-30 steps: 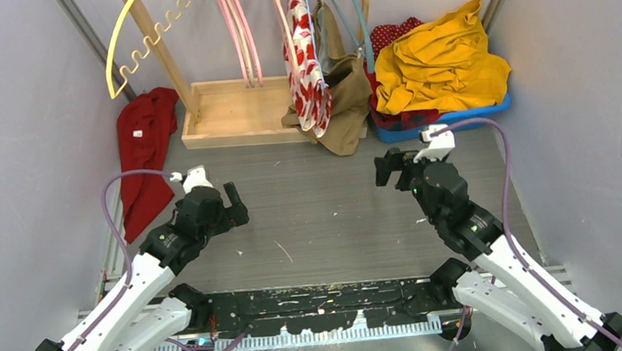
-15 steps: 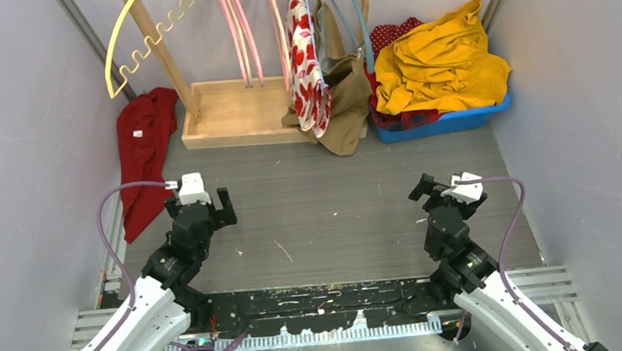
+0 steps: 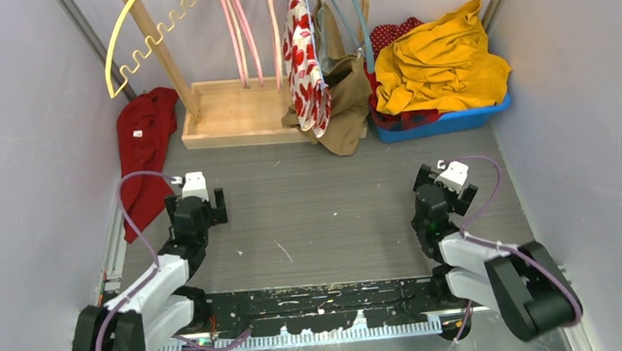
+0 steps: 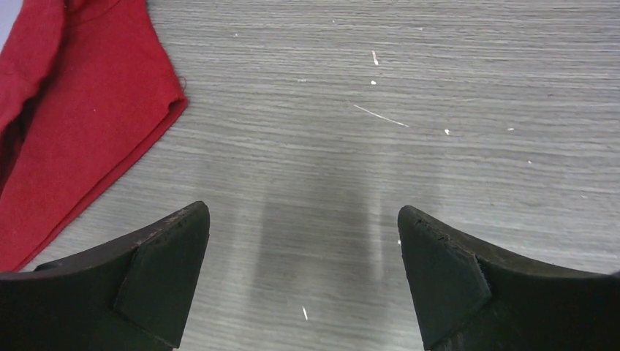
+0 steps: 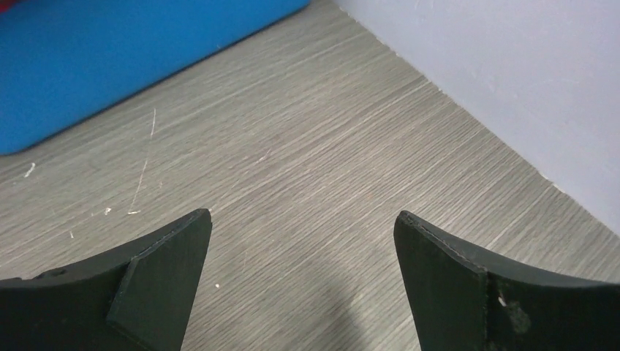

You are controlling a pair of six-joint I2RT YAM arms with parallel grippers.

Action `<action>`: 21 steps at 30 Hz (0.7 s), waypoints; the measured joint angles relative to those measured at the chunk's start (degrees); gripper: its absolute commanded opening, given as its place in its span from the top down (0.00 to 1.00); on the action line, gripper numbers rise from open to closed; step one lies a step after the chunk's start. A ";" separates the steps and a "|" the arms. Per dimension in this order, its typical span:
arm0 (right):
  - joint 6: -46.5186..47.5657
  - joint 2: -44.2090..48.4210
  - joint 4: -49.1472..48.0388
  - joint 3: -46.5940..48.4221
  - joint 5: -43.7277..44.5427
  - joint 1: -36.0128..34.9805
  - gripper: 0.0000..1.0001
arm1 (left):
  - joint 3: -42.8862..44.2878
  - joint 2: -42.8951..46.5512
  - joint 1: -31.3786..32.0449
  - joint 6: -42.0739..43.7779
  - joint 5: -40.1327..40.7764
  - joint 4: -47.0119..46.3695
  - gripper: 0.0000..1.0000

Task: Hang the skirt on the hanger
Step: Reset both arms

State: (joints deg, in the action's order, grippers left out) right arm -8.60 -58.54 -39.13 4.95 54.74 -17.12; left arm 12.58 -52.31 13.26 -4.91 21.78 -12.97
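Observation:
A red-and-white patterned skirt hangs from a hanger on the wooden rack at the back, next to a tan garment on a blue-grey hanger. Empty pink hangers hang to its left. Far from the rack, my left gripper is folded back near its base, open and empty over bare table. My right gripper is folded back too, open over bare table.
A red cloth lies along the left wall, just left of my left gripper. A blue bin heaped with yellow cloth stands at the back right. A yellow hanger leans on the rack. The right wall is close.
Both arms have pulled back toward their bases and folded down, grippers open throughout. The pink hangers and the skirt have swung slightly.

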 measured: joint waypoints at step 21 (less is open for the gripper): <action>-2.03 -26.43 -24.13 4.20 -4.09 8.07 0.00 | 7.93 -27.76 -4.63 2.27 -2.73 -22.36 0.01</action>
State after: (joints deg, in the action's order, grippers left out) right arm -10.63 -84.97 -63.26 9.15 50.65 -9.06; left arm 20.51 -80.07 8.62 -2.63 19.05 -35.33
